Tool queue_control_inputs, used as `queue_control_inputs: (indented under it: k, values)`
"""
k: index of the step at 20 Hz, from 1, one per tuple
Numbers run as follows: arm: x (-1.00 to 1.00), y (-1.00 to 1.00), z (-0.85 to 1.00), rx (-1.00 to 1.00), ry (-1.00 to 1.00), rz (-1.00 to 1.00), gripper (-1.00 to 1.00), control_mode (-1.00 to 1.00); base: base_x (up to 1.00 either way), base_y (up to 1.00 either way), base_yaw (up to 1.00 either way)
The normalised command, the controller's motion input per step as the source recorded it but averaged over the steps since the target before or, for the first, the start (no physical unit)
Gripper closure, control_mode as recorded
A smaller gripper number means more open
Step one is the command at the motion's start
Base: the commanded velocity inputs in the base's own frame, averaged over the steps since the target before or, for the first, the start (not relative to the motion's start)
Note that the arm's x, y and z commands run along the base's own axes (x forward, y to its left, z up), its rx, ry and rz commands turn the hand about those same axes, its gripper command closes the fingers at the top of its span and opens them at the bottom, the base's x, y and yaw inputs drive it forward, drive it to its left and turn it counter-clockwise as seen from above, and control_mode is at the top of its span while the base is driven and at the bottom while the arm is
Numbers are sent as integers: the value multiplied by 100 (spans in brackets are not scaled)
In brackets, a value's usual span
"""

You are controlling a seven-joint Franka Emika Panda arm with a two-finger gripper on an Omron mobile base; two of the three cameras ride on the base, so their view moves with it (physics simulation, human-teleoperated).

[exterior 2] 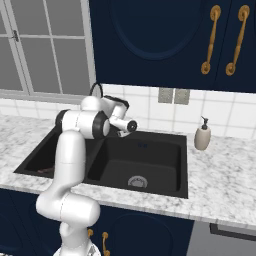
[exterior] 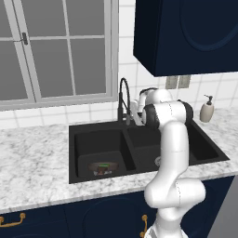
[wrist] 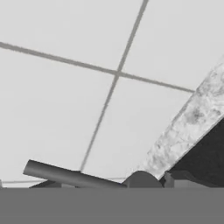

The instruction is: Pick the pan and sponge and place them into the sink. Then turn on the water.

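One sink (exterior: 186,160) with two basins, one faucet (exterior: 123,100), one soap dispenser (exterior: 207,109).

The glossy white, tube-shaped robot arm (exterior: 173,153) has rounded segments. Dark grey bands ring its joints, and thin dashed seams run round the shell near each band

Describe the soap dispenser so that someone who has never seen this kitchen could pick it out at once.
Start at the black double-basin sink set in the white marble counter. Look just past the sink's right edge, toward the white tiled wall: the soap dispenser stands upright there on the counter. It is a small beige bottle with a dark pump on top, standing well apart from the black arched faucet.
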Motion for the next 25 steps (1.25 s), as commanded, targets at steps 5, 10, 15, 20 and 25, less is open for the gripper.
queue_control_inputs:
  k: [5, 10, 15, 20, 25]
  values:
    - [24, -38, -25, 19, 19, -23, 100, -100, 0, 0, 0]
    - [45, -40, -40, 14, 28, -8, 100, -100, 0, 0, 0]
    - [33, -46, -49, 18, 20, 0, 100, -100, 0, 0, 0]
    - [1, -15, -31, 3, 5, 0, 100, -100, 0, 0, 0]
    - [0, -5, -20, 0, 1, 0, 100, -100, 0, 0, 0]
